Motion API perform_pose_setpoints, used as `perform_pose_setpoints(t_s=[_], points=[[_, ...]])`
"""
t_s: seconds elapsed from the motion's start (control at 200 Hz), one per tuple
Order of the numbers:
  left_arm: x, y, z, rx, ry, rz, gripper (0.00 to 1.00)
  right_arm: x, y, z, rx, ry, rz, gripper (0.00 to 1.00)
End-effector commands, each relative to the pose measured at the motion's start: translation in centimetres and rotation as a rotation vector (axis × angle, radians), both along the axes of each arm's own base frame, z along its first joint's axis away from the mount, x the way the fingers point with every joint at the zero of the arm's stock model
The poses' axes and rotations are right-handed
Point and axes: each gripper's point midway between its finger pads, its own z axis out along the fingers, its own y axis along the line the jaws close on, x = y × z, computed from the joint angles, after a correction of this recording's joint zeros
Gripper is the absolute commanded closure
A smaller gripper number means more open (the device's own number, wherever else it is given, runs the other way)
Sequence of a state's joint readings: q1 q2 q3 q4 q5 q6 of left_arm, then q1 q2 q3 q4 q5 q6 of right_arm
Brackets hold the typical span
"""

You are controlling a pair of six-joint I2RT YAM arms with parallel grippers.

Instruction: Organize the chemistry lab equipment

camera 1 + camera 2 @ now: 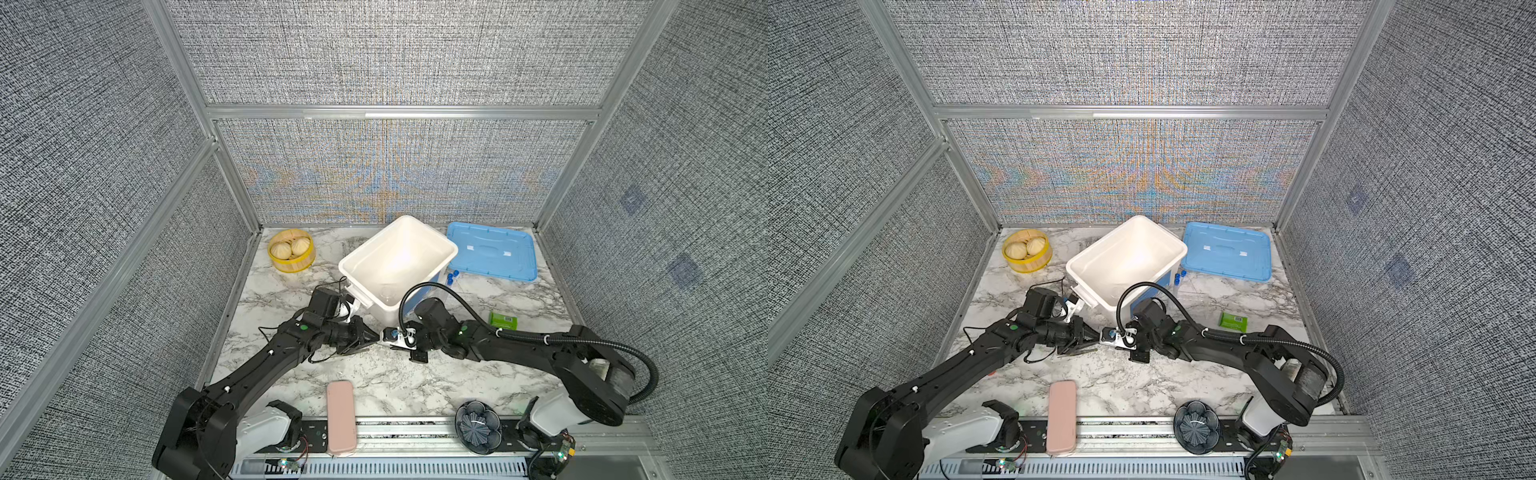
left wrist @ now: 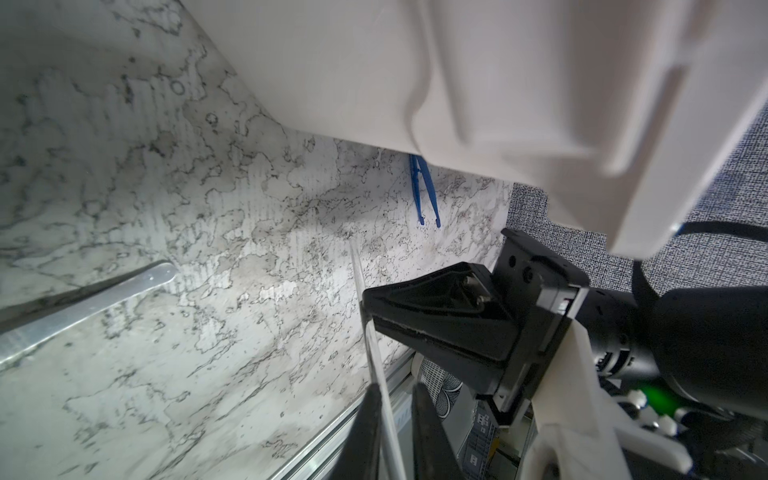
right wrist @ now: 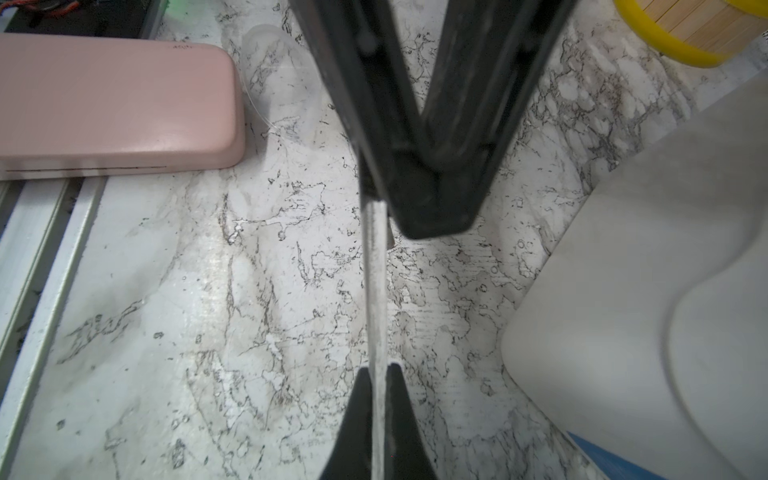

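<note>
One rod (image 3: 376,299), one left tool (image 2: 395,390), one right tool (image 3: 379,372)

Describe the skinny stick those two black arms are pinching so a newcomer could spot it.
Find the big white tub mid-table; just in front, both black arms meet tip to tip. Bridging the left fingers and right fingers is a thin pale rod, the only item gripped, slimmer and paler than the blue tweezers by the tub.
</note>
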State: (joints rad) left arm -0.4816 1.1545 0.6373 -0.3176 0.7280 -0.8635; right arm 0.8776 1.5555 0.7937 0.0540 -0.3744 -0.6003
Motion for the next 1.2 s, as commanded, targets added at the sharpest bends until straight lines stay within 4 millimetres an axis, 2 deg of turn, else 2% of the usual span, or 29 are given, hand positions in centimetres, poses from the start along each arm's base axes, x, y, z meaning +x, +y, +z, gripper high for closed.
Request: perform_pose_setpoints(t_s=[0.0, 0.07, 0.24, 0.305, 0.395, 0.48, 0.64, 0.91, 0.96, 1.035, 1.11, 1.196], points=[[-0.3, 0.1, 0.2, 0.004, -0.011, -0.019, 0.92, 0.0, 0.5, 0.8, 0.039, 0.003, 0.003, 1.0], [-0.4, 0.2, 0.3, 0.013, -0.008, -0.021, 0.96, -0.2, 0.4, 0.9, 0.047, 0.004, 0.003, 1.0], [-0.8, 0.6, 1.1, 0.02, -0.031, -0.023, 1.0, -1.5, 0.4, 1.9, 0.095, 0.008, 0.055, 0.72], [-1.1, 0.8, 1.5, 0.028, -0.035, -0.028, 1.0, -2.0, 0.5, 2.1, 0.103, 0.006, 0.07, 0.65], [-1.3, 1.0, 1.9, 0.032, -0.036, -0.029, 1.0, -2.7, 0.7, 2.4, 0.103, 0.007, 0.092, 0.62], [-1.5, 1.0, 2.5, 0.023, -0.048, -0.031, 1.0, -2.5, 1.0, 2.9, 0.104, -0.041, 0.08, 0.62], [-1.9, 0.7, 4.0, -0.02, -0.058, -0.041, 1.0, -2.1, 1.7, 4.1, 0.107, -0.082, 0.07, 0.66], [-2.2, 0.5, 6.1, -0.066, -0.097, -0.056, 1.0, -1.9, 2.0, 7.7, 0.124, -0.126, 0.07, 1.0], [-2.1, 0.3, 6.7, -0.084, -0.118, -0.055, 1.0, -1.5, 1.8, 8.4, 0.109, -0.139, 0.054, 1.0], [-1.9, 0.3, 7.6, -0.099, -0.139, -0.051, 0.82, -1.0, 1.4, 9.4, 0.086, -0.177, 0.04, 1.0], [-1.7, 0.3, 8.4, -0.102, -0.16, -0.046, 0.7, -0.6, 1.0, 10.5, 0.071, -0.223, 0.036, 1.0], [-1.5, 0.4, 9.1, -0.104, -0.185, -0.037, 0.51, -0.1, 0.3, 11.9, 0.048, -0.286, 0.035, 1.0]])
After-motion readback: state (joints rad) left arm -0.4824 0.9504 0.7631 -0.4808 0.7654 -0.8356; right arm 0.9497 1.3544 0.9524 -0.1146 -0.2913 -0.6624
